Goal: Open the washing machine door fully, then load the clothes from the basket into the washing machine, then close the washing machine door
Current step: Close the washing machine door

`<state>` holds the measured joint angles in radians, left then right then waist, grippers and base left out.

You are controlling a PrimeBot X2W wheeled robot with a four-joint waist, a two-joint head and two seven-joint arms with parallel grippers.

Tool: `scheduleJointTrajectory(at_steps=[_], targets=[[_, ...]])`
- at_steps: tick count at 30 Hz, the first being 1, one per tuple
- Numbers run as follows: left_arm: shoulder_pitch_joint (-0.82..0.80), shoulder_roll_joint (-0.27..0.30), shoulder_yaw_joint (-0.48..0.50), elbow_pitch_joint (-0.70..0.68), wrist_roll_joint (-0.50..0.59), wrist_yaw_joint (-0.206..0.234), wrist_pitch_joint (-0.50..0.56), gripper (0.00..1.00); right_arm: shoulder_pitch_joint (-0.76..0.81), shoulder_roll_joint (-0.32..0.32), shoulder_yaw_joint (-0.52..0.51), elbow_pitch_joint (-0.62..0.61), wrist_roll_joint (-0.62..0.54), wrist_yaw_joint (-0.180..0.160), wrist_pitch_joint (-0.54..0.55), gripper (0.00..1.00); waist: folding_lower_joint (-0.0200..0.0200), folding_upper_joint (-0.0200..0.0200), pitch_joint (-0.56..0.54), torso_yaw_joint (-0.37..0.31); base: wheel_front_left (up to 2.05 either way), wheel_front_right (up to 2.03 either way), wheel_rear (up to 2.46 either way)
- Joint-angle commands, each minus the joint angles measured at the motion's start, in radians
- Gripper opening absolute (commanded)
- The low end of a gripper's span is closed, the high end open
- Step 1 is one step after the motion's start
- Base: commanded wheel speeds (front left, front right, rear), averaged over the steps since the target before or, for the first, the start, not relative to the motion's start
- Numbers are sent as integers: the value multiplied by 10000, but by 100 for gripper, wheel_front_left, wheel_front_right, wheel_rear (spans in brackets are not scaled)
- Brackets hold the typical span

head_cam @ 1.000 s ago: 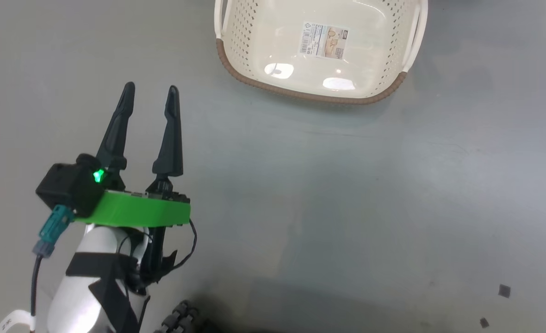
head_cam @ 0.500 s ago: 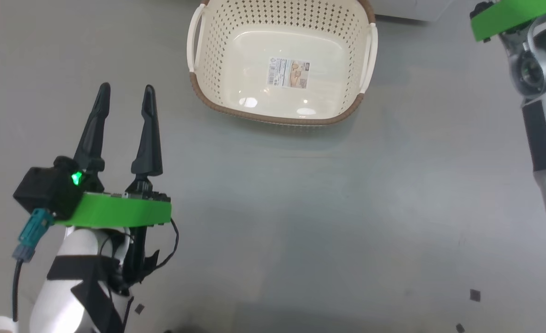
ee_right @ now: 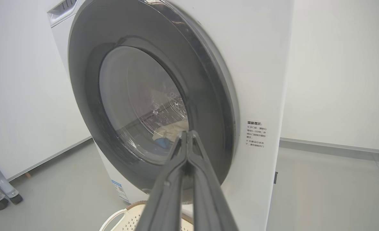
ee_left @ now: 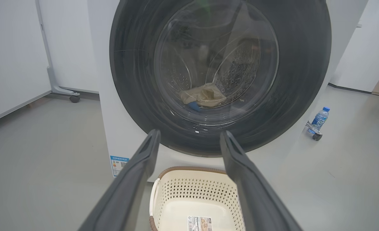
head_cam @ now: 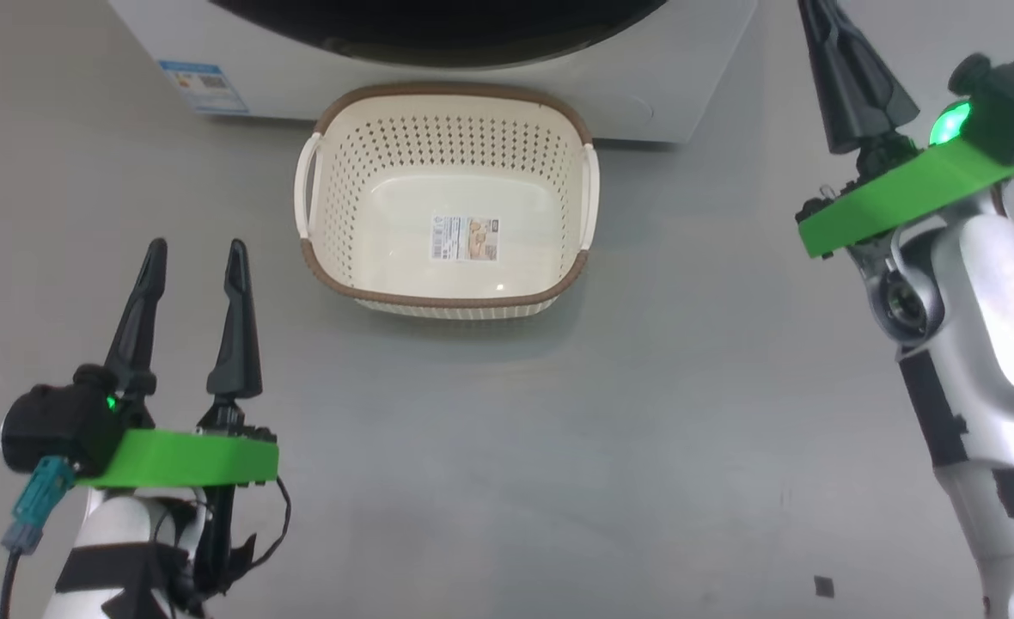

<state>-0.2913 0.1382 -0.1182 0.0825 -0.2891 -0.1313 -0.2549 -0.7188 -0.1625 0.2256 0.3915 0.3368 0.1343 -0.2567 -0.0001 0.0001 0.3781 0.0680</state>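
The washing machine (head_cam: 696, 77) stands at the top of the head view, its blue sticker (head_cam: 202, 86) low on the front. The washing machine door (ee_left: 131, 64) (ee_right: 90, 64) sits flat against the white front, shut. Through its glass the clothes (ee_left: 205, 96) (ee_right: 173, 126) lie inside the drum, a blue bit among them. Right in front of the machine stands the basket (head_cam: 447, 137) (ee_left: 192, 189), with just a label on its floor. My left gripper (head_cam: 196, 249) (ee_left: 190, 133) is open, left of the basket. My right gripper (head_cam: 825, 34) (ee_right: 187, 133) is shut on nothing, pointing at the door from the right.
A water bottle (ee_left: 319, 117) stands on the grey floor right of the machine. A wheeled panel foot (ee_left: 70, 94) is to the machine's left, and grey casters (ee_right: 0, 192) show there too. White walls stand behind and beside the machine.
The head camera has tilted up: the basket sits lower in view, and the machine front and right arm have come in. The left gripper stays open.
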Motion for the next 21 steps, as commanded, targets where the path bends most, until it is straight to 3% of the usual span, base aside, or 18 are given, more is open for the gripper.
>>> scheduleJointTrajectory(at_steps=[1,17,19,21], targets=[[193,330,502,-327,140,6,-69,100,320,53,156,-493,56,-36,-51,0,1,-1,-595,-398,0,0,0],[1469,112,1143,-384,349,17,-69,100,2886,-19,-131,-1602,79,-36,-51,0,1,-1,-1935,-990,0,0,0],[1580,111,1233,-433,304,16,-69,100,3151,29,-224,-1678,65,-36,-51,27,1,-1,-2051,-1071,0,0,0],[1709,166,1290,-430,302,15,-69,100,3367,49,-278,-1731,-11,-36,-51,45,1,-1,-2163,-1162,0,0,0]])
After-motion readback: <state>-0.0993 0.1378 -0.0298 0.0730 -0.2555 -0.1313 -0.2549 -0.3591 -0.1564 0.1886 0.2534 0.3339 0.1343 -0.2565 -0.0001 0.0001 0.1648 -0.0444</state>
